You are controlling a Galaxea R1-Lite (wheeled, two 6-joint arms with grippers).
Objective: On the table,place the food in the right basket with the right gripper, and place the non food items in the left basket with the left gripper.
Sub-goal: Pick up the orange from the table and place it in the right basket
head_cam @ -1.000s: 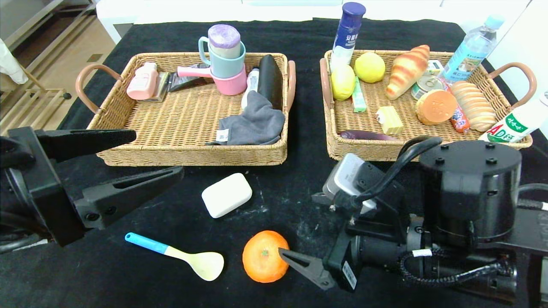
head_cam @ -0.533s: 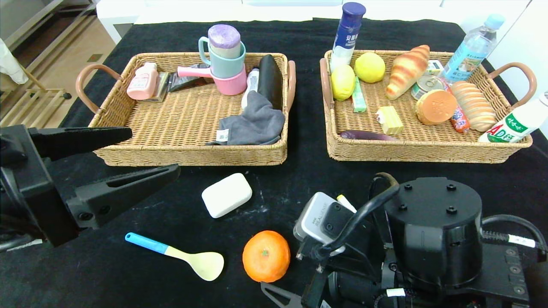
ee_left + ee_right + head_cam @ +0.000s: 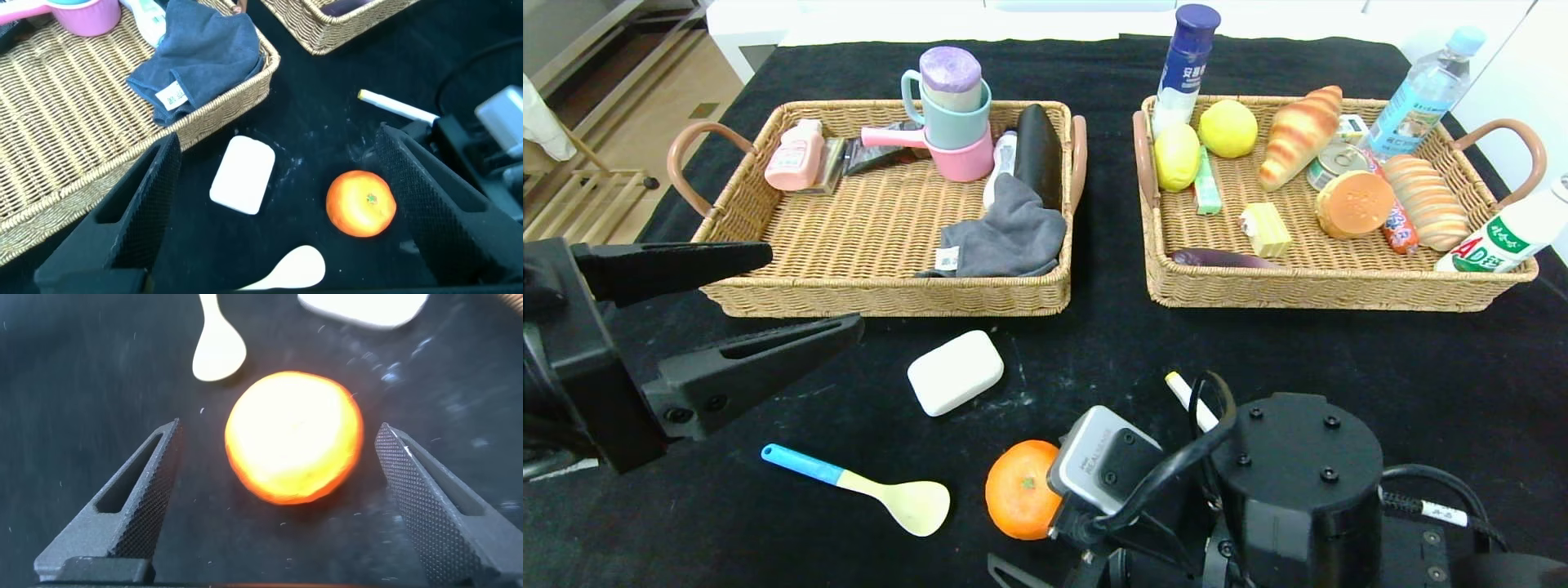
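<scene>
Right gripper: low at the near edge of the surface, mostly hidden under its own arm in the head view. In the right wrist view its fingers are spread wide with the orange lying between them, a gap showing on each side; nothing is gripped. The orange sits on the black cloth, near centre front, partly covered by the wrist camera in the head view.

Left gripper: held above the surface at front left, just before the left basket. Jaws fully apart, holding nothing.

Loose items on the surface:
- white soap bar, between the left basket and the orange, apart from both
- spoon with blue handle and pale bowl, just to the left of the orange
- white marker, lying beside the right arm

Left basket: cups, a pink bottle, a grey cloth, a dark case.

Right basket: lemons, breads, a can, bottles and other food.
</scene>
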